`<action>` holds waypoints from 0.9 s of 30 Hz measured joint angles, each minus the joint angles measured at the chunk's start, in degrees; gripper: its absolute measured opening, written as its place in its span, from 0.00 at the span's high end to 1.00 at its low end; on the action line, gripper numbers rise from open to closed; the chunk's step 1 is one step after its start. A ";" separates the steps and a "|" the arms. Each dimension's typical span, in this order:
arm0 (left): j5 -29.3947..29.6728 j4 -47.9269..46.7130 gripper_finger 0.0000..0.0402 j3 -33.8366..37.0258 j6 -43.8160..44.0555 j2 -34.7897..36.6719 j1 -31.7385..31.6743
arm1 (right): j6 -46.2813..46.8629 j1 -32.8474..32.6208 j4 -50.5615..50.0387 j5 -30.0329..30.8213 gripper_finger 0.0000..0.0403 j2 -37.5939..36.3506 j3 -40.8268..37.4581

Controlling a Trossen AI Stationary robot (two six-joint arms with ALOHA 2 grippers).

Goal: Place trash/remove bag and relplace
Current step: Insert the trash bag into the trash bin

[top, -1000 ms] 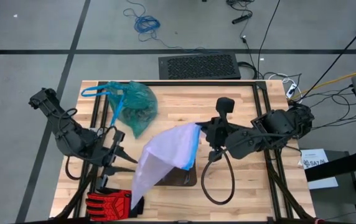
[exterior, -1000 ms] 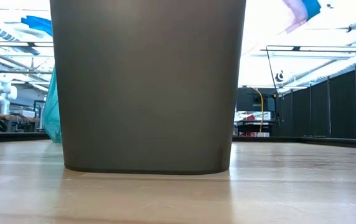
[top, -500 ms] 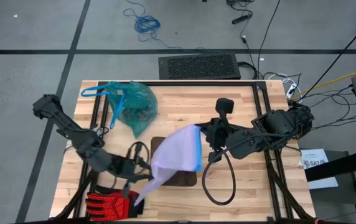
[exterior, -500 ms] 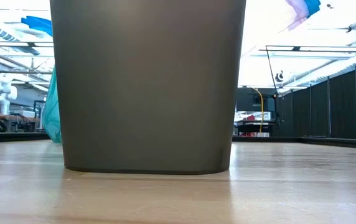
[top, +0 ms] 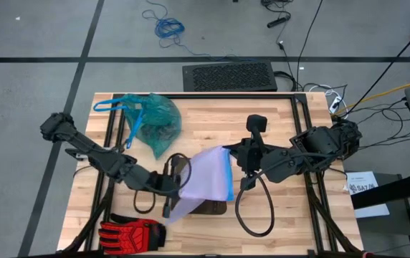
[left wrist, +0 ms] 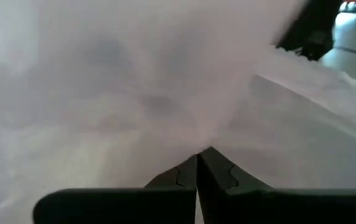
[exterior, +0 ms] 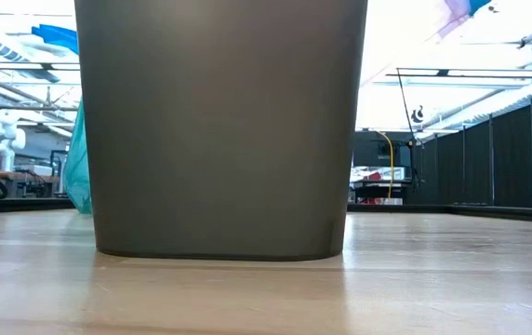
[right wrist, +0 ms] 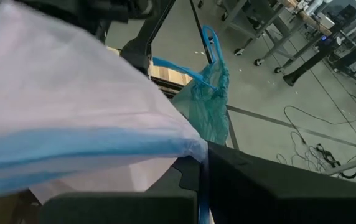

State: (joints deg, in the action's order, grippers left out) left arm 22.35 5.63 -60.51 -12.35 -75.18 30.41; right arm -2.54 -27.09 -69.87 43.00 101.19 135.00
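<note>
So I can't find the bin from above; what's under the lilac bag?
Under the lilac bag, held by both the left gripper and the right gripper, only a dark bin edge shows. The bin's inside is covered.

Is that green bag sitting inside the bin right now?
No, the teal-green bag lies bunched on the wooden table in the high view, away from the bin.
</note>
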 joint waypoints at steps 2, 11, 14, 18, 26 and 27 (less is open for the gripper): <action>-0.05 -0.05 1.00 0.00 0.08 -0.74 -0.63 | 0.02 0.00 0.00 -0.04 1.00 0.00 0.02; -0.03 -0.79 1.00 0.00 2.64 -4.20 -2.21 | 0.07 0.44 0.49 -3.05 1.00 0.00 0.00; -0.04 -1.30 1.00 0.00 2.90 -4.35 -2.32 | 0.04 0.48 0.72 -3.06 1.00 0.00 0.00; -0.04 -1.52 1.00 0.00 3.08 -4.35 -2.31 | -0.01 0.50 0.75 -3.07 1.00 0.00 0.00; -0.04 -1.55 1.00 0.00 4.47 -4.35 -2.48 | -0.03 0.48 0.79 -3.06 1.00 0.00 0.00; -0.04 -1.49 0.99 0.00 4.24 -4.22 -2.48 | -0.03 0.48 0.79 -3.06 1.00 0.00 0.00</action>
State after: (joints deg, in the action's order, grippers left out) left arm 22.31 4.14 -60.51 -8.12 -79.40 27.92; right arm -2.57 -26.61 -69.08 39.94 101.19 135.00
